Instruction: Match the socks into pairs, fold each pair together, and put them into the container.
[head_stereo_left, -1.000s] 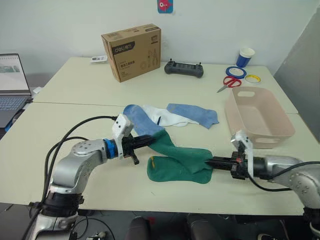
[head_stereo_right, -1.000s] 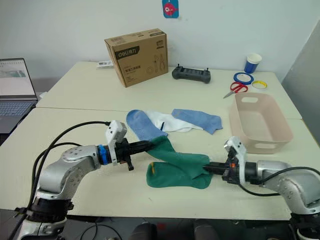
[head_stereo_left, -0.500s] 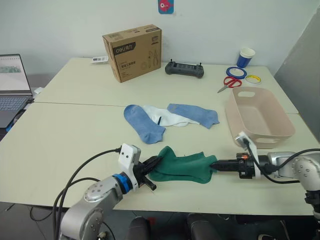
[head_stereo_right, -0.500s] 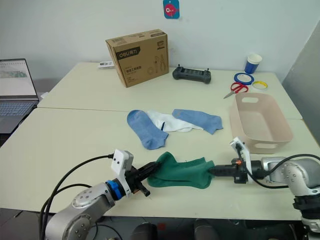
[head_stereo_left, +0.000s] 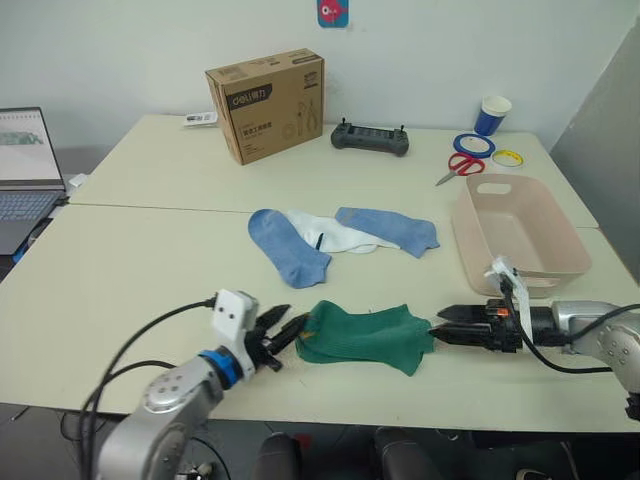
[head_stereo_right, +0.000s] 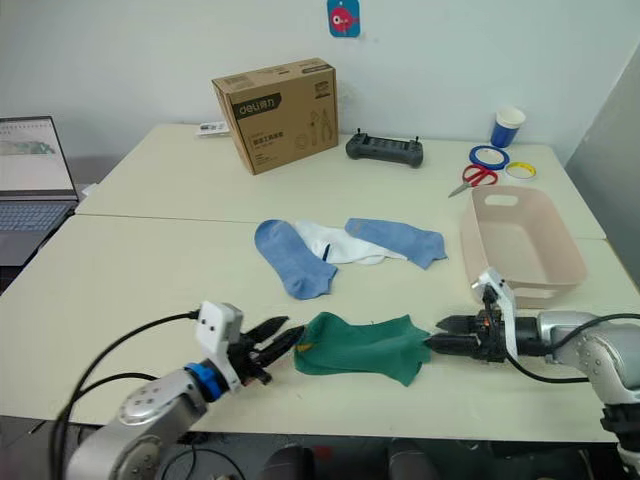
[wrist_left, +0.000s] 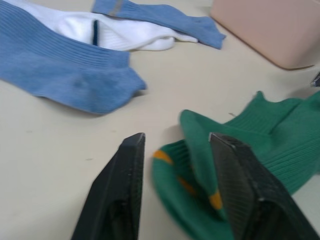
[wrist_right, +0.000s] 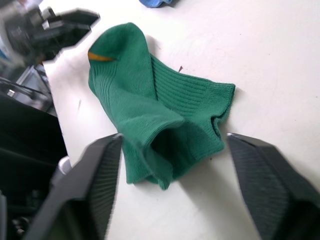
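Now green socks (head_stereo_left: 365, 335) flat between spread left fingers (wrist_left: 122, 192) and spread right fingers (wrist_right: 262, 187), ungripped.

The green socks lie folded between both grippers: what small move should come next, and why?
Probably the right gripper should close on the green socks and lift them toward the pink basin. Both grippers are open, the left gripper too, and the basin stands on the right gripper's side.

The brown cardboard box (head_stereo_left: 266, 102) carries the brand "deli" on its front face; smaller print beneath is unreadable
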